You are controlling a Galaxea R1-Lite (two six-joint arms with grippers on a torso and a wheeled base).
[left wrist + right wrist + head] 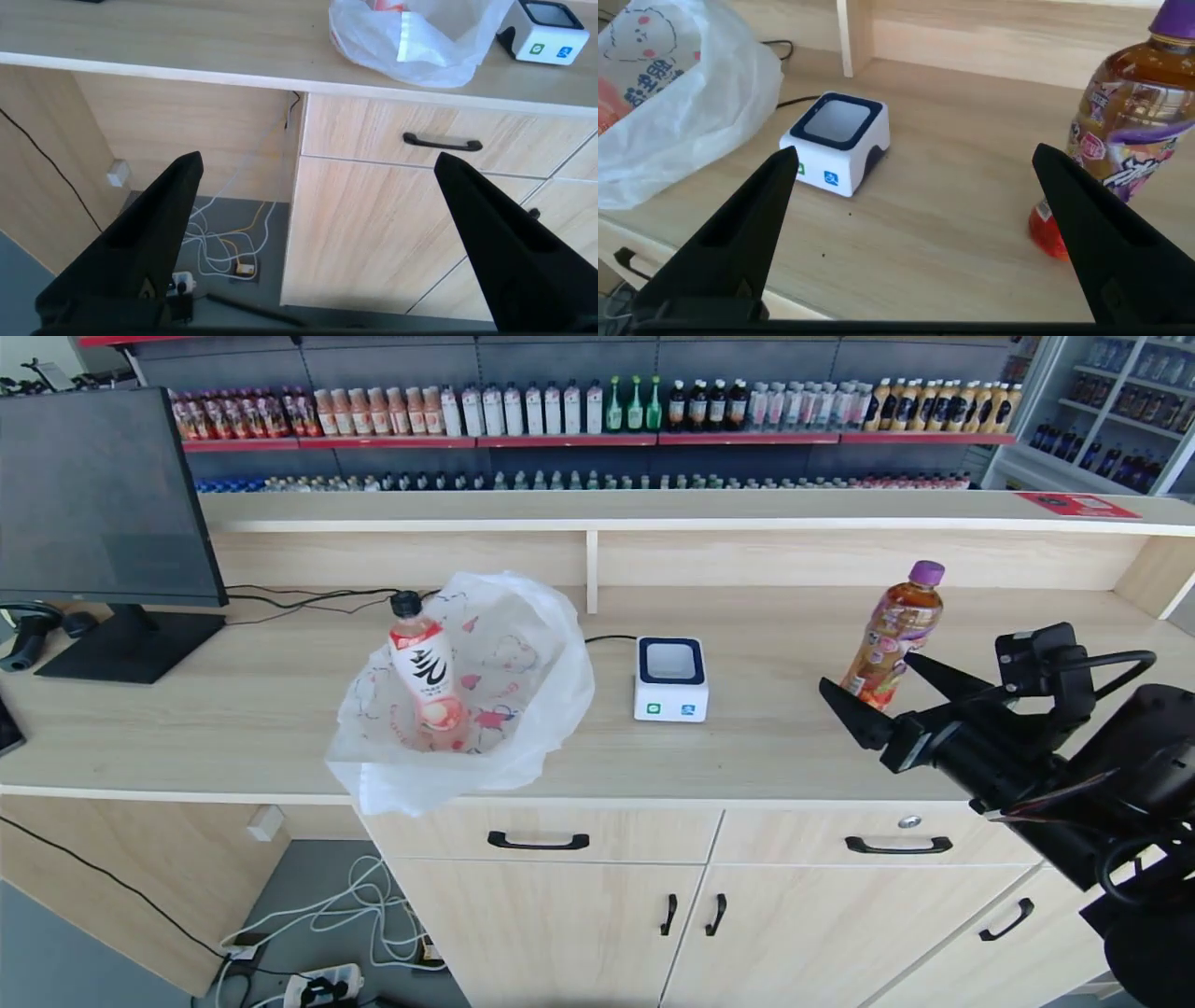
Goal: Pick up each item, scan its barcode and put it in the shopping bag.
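i see my right gripper (864, 670) over the counter (766, 747) with its jaws wide apart and nothing between them. it is just beside the purple-capped tea bottle (894, 637), which stands upright toward the counter's right end; i can't tell if a finger touches it. the white scanner (670, 679) sits mid-counter, window up, between that bottle and the shopping bag (551, 681). the bag lies open near the front edge, and a black-capped pink bottle (422, 672) stands inside it, leaning slightly. my left gripper (318, 159) is out past the counter edge, a little above the top's height, jaws spread and empty, facing a drawer (374, 131) front. a dark monitor (103, 495) stands at the far left.
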